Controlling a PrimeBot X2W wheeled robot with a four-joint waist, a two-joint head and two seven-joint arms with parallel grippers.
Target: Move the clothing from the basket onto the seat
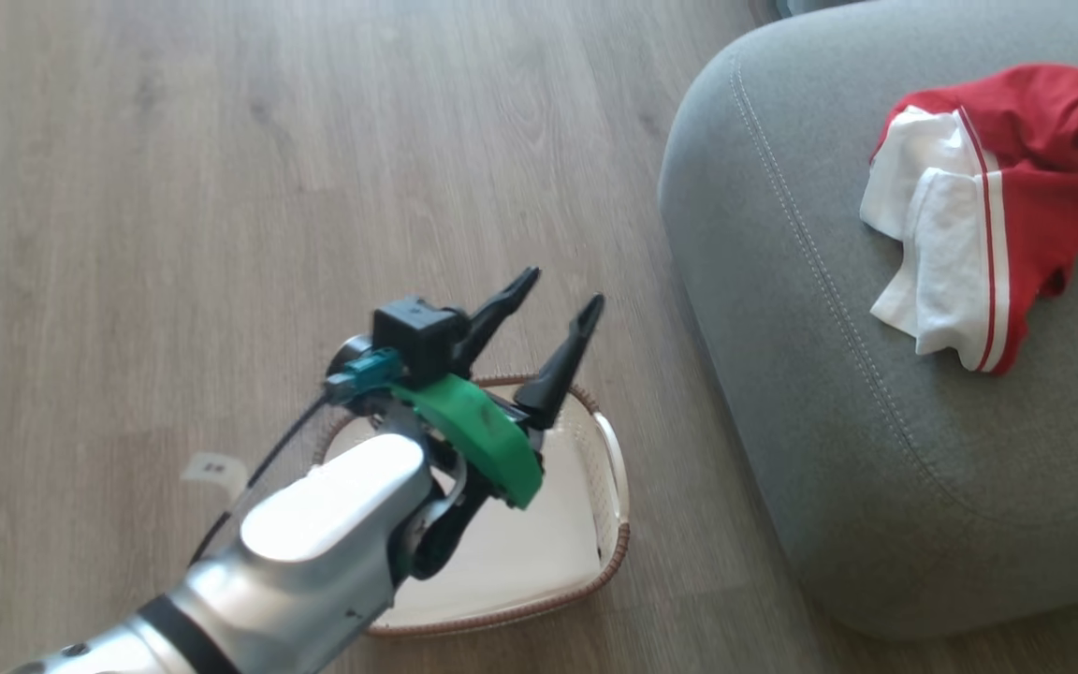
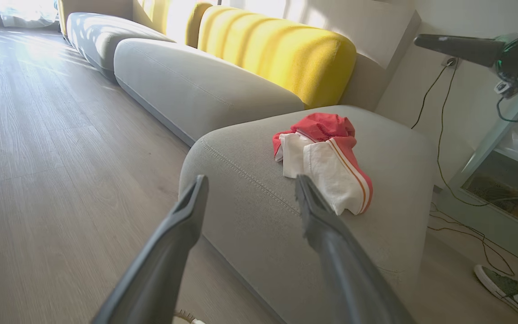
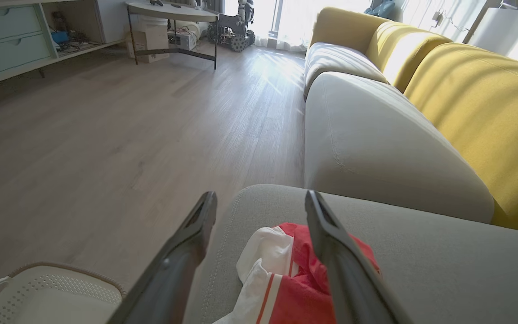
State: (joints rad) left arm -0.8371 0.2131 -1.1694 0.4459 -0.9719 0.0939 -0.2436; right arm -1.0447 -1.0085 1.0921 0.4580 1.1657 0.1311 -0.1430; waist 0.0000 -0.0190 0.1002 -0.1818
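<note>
clothing (image 1: 997, 206): red-and-white heap lying on top of the seat (image 1: 829, 421), inboard of the stitched edge, nothing hanging over.
basket (image 1: 628, 534): on the wood floor (image 1: 221, 187) just beside the seat. the part i can see is bare white bottom. the left forearm hides 1 corner, so probably empty, not confirmed.
left gripper (image 1: 562, 287): fingers spread, nothing between them, hovering over the basket.
right gripper (image 3: 261, 194): fingers spread wide over the heap. no fabric pinched as far as its wrist view shows.
step: my read is backing the right gripper away from the placed heap.
how to do it well: lift the right gripper straight up with the fingers spread and no sideways drag, so the stripe trim doesn't snag and pull cloth toward the edge. then swing the left arm aside and check the hidden basket corner before calling it done.
risk: soft cloth catches on a fingertip and rides up with it.
</note>
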